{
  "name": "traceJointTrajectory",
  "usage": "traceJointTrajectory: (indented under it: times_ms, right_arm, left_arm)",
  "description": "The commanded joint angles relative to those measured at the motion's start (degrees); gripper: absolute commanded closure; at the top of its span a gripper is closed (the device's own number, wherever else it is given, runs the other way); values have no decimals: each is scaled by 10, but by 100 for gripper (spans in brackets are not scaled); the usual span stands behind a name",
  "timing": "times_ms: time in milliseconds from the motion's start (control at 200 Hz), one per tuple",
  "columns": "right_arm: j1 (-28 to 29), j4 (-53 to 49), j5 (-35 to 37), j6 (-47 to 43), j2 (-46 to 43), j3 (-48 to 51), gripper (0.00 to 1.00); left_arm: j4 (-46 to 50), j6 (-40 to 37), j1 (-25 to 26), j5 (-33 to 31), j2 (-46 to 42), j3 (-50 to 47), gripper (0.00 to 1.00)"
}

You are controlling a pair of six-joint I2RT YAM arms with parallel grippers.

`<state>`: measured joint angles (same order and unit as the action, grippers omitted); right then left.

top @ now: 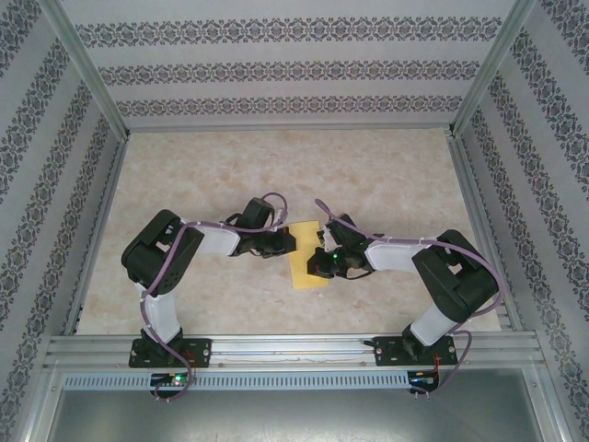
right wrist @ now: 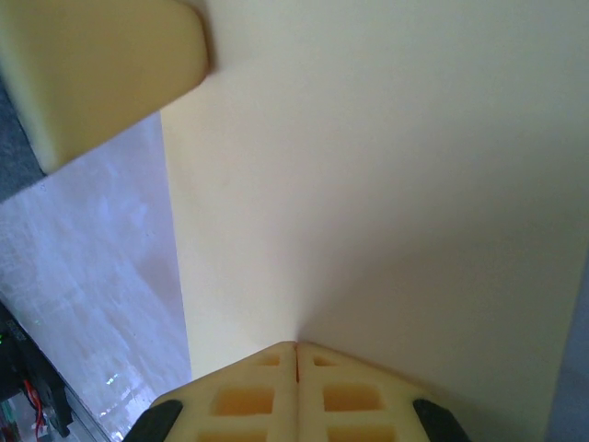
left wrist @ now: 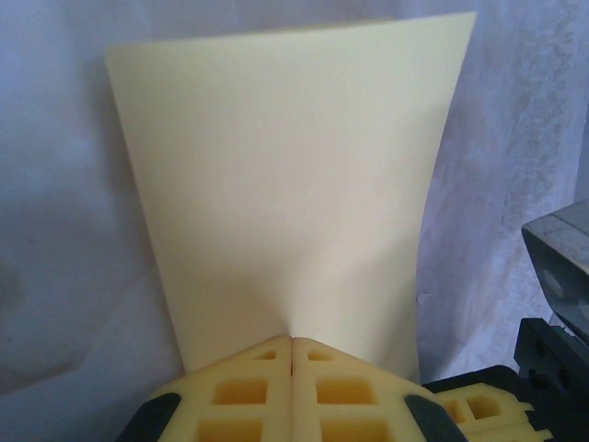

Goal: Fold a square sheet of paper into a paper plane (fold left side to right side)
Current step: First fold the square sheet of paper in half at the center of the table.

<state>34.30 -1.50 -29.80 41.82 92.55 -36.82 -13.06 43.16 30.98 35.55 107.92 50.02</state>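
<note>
The left arm [top: 170, 258] is seen to the left of the square sheet of paper [top: 306, 273], bent over the marbled worktop [top: 230, 175]. The left gripper [top: 281, 244] is held against the sheet's upper left edge. In the left wrist view its jaws are closed, the two yellow fingertips [left wrist: 262, 364] pressed together along one seam, and the sheet [left wrist: 285, 175] is pinched at that seam, from which it spreads upward and away in a gently curved fan. In the top view the sheet is seen as a narrow pale-yellow rectangle near the middle of the worktop, between the two grippers and touched by both.

The right gripper [top: 322, 261] is set against the sheet's right edge, lower down that edge than the left gripper is on its side. In the right wrist view its jaws are likewise closed, fingertips [right wrist: 262, 373] together, with the sheet [right wrist: 386, 184] caught at their seam. A yellow finger pad [right wrist: 101, 74] is seen at the sheet's far left corner. The right arm [top: 451, 276] is folded to the right of the sheet.
</note>
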Motion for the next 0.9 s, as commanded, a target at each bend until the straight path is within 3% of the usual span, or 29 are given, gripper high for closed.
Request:
traceJointTrajectory:
  times_ms: [0, 894]
  right_arm:
    - [3, -108, 74, -12, 31, 31, 100]
    - [4, -81, 66, 8, 21, 45, 100]
  left_arm:
    - [8, -39, -34, -59, 29, 27, 100]
    - [114, -103, -96, -67, 140, 236, 100]
